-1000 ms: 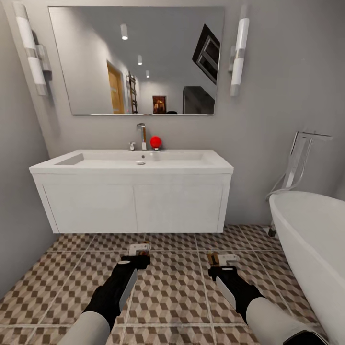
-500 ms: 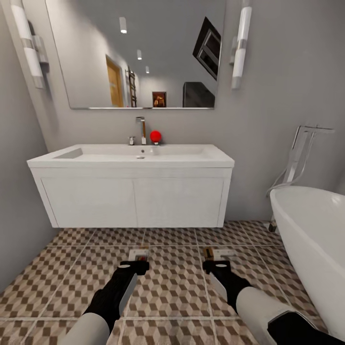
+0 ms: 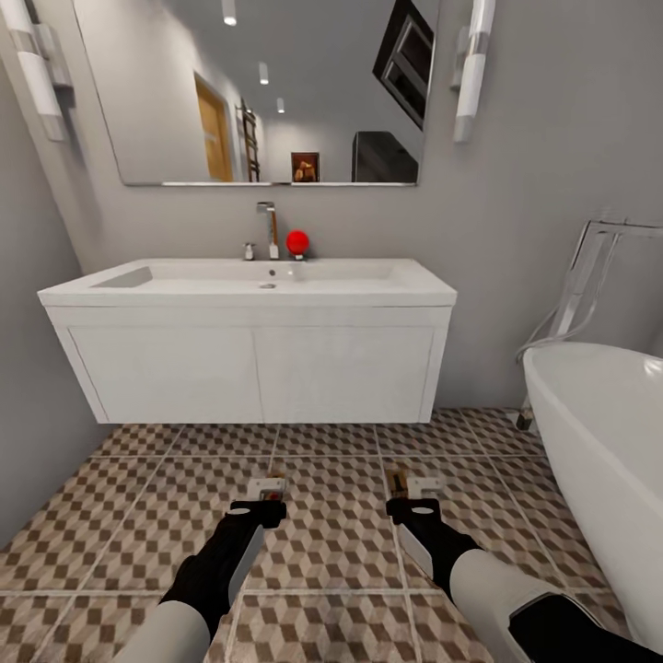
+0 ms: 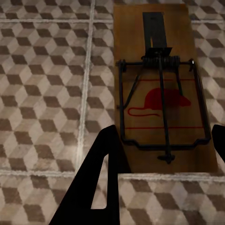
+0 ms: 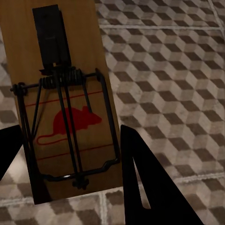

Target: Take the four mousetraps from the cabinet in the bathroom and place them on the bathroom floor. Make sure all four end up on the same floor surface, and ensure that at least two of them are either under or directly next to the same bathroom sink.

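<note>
My left black gripper (image 3: 267,505) is held low over the bathroom floor of brown, beige and white cube-pattern tiles (image 3: 331,534). Its jaws are clamped on a flat brown wooden mousetrap with a dark wire spring and a red mouse print (image 4: 159,89), which juts out ahead of the fingertips. One dark finger (image 4: 101,173) crosses the near edge of the board.

My right black gripper (image 3: 412,503) carries a second brown wooden mousetrap of the same make (image 5: 65,103), pinched between both fingers (image 5: 150,187) and pointing forward.

Ahead of both claws stands the wide white rectangular bathroom sink with its chrome tap on a white two-door vanity (image 3: 249,364). A white bathtub (image 3: 599,433) sits off beyond my right claw.
</note>
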`<state>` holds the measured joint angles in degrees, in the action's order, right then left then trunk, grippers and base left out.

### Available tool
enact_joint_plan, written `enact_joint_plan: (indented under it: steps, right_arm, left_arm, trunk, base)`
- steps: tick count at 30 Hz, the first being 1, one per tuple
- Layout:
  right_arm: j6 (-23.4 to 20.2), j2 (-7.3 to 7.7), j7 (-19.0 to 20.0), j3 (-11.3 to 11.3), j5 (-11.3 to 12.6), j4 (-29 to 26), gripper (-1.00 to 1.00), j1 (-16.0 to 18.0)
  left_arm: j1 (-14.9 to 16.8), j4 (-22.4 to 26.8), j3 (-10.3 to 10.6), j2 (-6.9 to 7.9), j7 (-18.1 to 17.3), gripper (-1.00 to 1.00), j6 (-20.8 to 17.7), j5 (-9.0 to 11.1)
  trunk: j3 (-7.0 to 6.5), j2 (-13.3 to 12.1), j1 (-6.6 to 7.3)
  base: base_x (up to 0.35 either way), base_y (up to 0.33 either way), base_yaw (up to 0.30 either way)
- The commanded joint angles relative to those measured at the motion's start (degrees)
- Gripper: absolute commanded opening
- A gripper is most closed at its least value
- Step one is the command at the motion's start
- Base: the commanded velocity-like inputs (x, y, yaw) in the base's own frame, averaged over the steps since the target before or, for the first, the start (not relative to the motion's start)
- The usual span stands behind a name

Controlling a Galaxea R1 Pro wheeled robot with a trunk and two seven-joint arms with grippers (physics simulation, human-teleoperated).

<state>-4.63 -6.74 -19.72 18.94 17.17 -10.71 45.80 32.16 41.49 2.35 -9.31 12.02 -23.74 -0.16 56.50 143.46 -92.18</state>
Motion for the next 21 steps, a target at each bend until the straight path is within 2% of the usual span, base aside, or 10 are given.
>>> enact_joint_plan:
  steps: [1,14,21]
  right_arm:
    - [-0.3,0.07,-0.3,0.5,0.5,-0.1,-1.0,0.0]
    - [0.2,0.0,-0.3,0.5,0.3,-0.1,-1.0,0.0]
    - [1.7,-0.09,-0.4,0.6,0.2,-0.2,-1.0,0.1]
  left_arm:
    - [0.0,0.1,0.2,0.02,0.4,-1.0,-0.3,-0.1]
    - [0.0,0.6,0.2,0.18,0.4,-1.0,-0.3,0.0]
    - [0.0,0.4,0.0,0.32,0.3,-1.0,4.4,0.1]
  trunk:
    - [0.28,0.0,-0.01]
    - [3.16,0.2,-0.34]
    - [4.72,0.3,-0.52]
  base:
    - [0.0,0.0,0.0]
    - [0.0,0.0,0.0]
    - [0.0,0.0,0.0]
